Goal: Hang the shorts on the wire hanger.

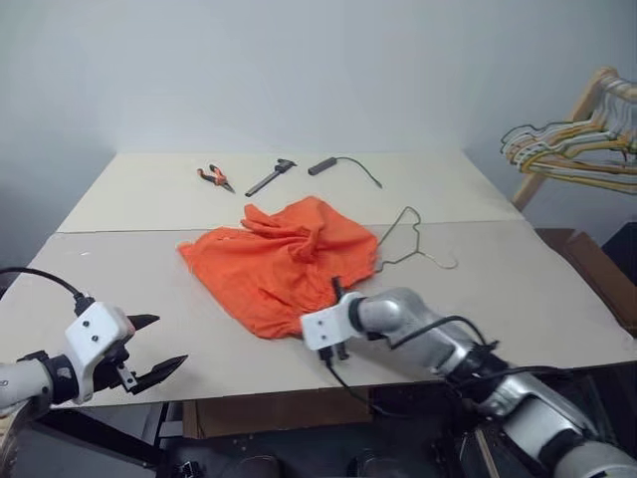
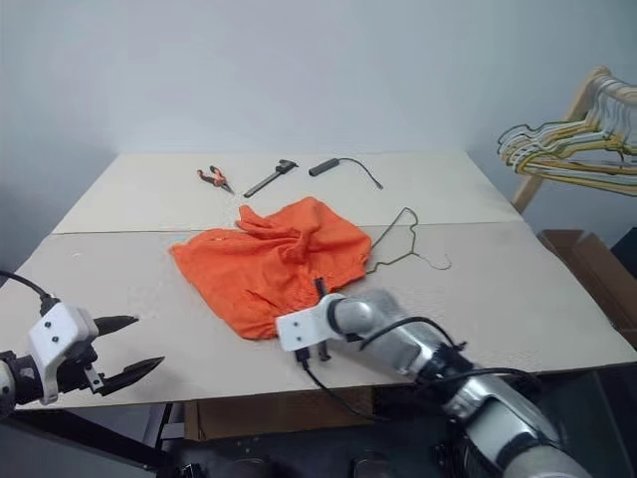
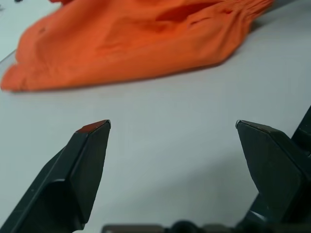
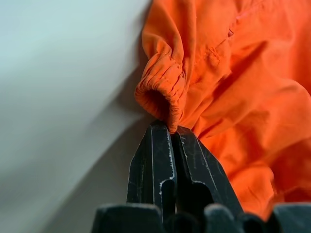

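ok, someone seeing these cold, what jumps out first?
The bright orange shorts crumpled mid-table, with the right gripper shut on their gathered waistband at the near edge. Just right of them lies the wire hanger, its left end under the fabric. The left gripper hovers open at the near left.

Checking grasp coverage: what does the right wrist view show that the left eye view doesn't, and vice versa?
Right wrist view only: the right gripper shut on a gathered elastic edge of the shorts, fabric pinched between the fingertips. Left eye view only: the wire hanger lying beside the shorts, the open left gripper apart from them, pliers, a black tool and a cable farther back. Both: the shorts on the table.
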Controlling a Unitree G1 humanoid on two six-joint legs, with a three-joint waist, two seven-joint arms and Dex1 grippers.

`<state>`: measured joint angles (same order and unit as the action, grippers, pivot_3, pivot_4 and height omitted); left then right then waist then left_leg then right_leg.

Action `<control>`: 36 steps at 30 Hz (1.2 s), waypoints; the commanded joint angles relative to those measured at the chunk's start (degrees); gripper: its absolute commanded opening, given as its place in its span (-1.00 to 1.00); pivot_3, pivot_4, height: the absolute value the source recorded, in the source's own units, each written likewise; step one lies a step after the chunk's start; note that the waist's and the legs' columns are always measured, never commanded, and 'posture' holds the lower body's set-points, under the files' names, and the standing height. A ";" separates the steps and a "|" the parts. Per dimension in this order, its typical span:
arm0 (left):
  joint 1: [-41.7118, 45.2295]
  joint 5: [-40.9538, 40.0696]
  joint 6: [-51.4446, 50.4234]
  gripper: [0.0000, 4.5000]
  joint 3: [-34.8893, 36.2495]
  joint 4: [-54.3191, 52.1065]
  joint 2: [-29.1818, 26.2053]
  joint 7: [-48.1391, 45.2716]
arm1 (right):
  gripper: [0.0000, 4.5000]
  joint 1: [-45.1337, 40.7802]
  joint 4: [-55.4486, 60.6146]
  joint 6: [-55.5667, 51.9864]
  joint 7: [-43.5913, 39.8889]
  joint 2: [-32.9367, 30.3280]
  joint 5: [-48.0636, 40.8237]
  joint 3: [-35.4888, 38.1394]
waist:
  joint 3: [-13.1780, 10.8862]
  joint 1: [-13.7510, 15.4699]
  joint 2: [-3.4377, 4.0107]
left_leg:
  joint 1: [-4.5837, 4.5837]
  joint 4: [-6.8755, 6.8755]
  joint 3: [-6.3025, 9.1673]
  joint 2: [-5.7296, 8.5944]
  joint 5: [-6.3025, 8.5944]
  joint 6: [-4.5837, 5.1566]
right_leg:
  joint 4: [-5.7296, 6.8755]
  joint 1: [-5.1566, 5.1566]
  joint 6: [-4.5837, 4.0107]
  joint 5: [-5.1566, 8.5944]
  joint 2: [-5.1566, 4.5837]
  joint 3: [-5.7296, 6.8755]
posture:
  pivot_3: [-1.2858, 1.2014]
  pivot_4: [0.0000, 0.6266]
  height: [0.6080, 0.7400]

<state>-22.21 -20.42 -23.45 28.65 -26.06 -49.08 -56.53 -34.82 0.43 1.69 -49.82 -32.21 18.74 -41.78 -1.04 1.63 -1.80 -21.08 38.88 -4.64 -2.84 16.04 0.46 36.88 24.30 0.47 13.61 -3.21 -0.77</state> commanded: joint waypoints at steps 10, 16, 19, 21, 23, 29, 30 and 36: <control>8.36 5.95 8.07 1.00 -7.38 10.26 -7.89 -4.44 | -0.99 -2.88 -18.77 44.29 -9.34 -13.35 -8.82 8.50 | -0.11 -0.68 -0.01 | 0.08 0.01 -0.03 0.03 -0.01 0.02 | 0.03 -0.07 -0.09 0.05 -0.01 -0.07 | 0.13 -1.00 1.00; 20.83 11.55 15.59 1.00 -18.12 22.50 -9.23 -6.86 | -0.99 -5.10 -26.98 50.34 -10.62 -12.35 -8.61 9.40 | -0.13 -0.72 0.01 | 0.11 0.01 -0.08 0.02 -0.02 0.03 | 0.08 -0.09 -0.11 0.04 -0.01 -0.12 | 0.12 -1.00 1.00; 28.07 17.26 21.39 1.00 -24.46 31.05 -9.26 -7.35 | -0.99 -5.53 -28.01 50.26 -10.17 -11.13 -8.12 10.02 | -0.13 -0.81 0.01 | 0.10 0.01 -0.12 0.03 -0.02 0.03 | 0.11 -0.07 -0.11 0.04 -0.01 -0.15 | 0.11 -1.00 1.00; 32.22 19.34 23.63 1.00 -27.15 35.71 -8.65 -7.33 | -0.99 -5.53 -28.17 49.94 -9.87 -10.55 -7.86 10.41 | -0.13 -0.97 0.01 | 0.09 0.01 -0.15 0.02 -0.02 0.03 | 0.13 -0.04 -0.12 0.02 0.00 -0.17 | 0.11 -1.00 1.00; 35.87 19.47 24.83 1.00 -29.14 39.74 -7.73 -8.65 | -0.99 -5.41 -28.02 49.64 -9.55 -10.12 -7.61 10.81 | -0.13 -0.99 0.00 | 0.08 0.02 -0.19 0.03 -0.02 0.03 | 0.14 -0.03 -0.12 0.02 -0.01 -0.19 | 0.10 -1.00 1.00; 45.16 23.45 29.45 1.00 -35.70 53.87 -4.66 -11.87 | -0.99 -4.32 -26.55 47.38 -8.21 -9.19 -7.07 12.30 | -0.12 -0.94 0.00 | 0.06 0.06 -0.20 0.05 -0.02 0.03 | 0.17 -0.03 -0.10 0.01 -0.03 -0.19 | 0.09 -1.00 1.00; 46.19 24.11 30.43 1.00 -36.47 55.83 -4.39 -12.11 | -0.99 -4.25 -26.39 47.11 -8.07 -9.09 -6.96 12.42 | -0.12 -0.97 0.00 | 0.06 0.06 -0.20 0.05 -0.02 0.03 | 0.17 -0.04 -0.10 0.01 -0.02 -0.19 | 0.09 -1.00 1.00; 53.12 26.75 30.57 1.00 -39.71 67.58 -1.60 -13.62 | -0.99 -3.57 -25.79 45.49 -6.91 -8.19 -5.71 13.16 | -0.11 -0.96 0.00 | 0.13 0.09 -0.20 0.07 -0.02 0.04 | 0.24 -0.10 -0.09 0.01 -0.02 -0.19 | 0.09 -1.00 1.00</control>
<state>29.92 4.27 6.84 -9.78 38.49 -51.12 -70.49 -37.84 -26.97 47.97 -57.77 -40.79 12.85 -30.67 -1.14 0.67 -1.80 -20.89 38.97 -4.84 -2.77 16.02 0.51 37.13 24.16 0.37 13.62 -3.22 -0.96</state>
